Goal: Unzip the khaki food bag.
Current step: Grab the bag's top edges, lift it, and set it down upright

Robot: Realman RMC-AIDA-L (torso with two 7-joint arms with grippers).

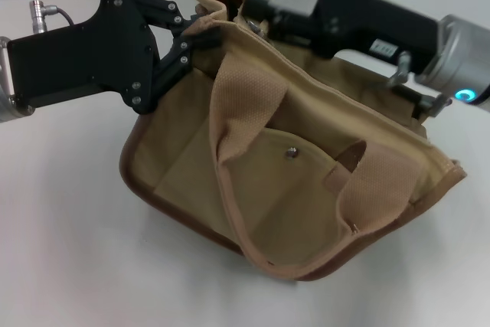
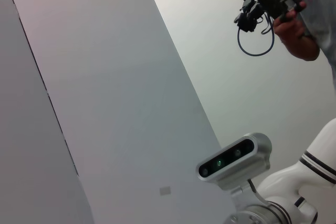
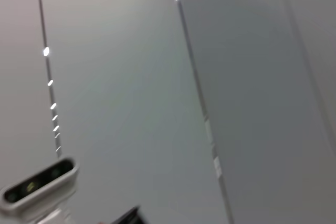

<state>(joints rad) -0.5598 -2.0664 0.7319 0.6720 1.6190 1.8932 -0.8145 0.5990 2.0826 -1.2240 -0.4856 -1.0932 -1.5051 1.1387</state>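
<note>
The khaki food bag (image 1: 306, 151) stands tilted on the white table (image 1: 61, 250) in the head view. Its front pocket with a snap button (image 1: 290, 153) and a wide webbing handle (image 1: 237, 112) face me. My left gripper (image 1: 193, 38) reaches in from the left and is shut on the bag's top left corner, holding it up. My right gripper (image 1: 256, 11) comes in from the upper right and sits at the bag's top edge behind the rim. The zipper and its pull are hidden behind the rim. Neither wrist view shows the bag.
Both wrist views face away from the table, toward walls and the other arm's wrist camera (image 2: 233, 158) (image 3: 39, 184). A person (image 2: 310, 19) holding a black device (image 2: 262, 1) stands far off in the left wrist view.
</note>
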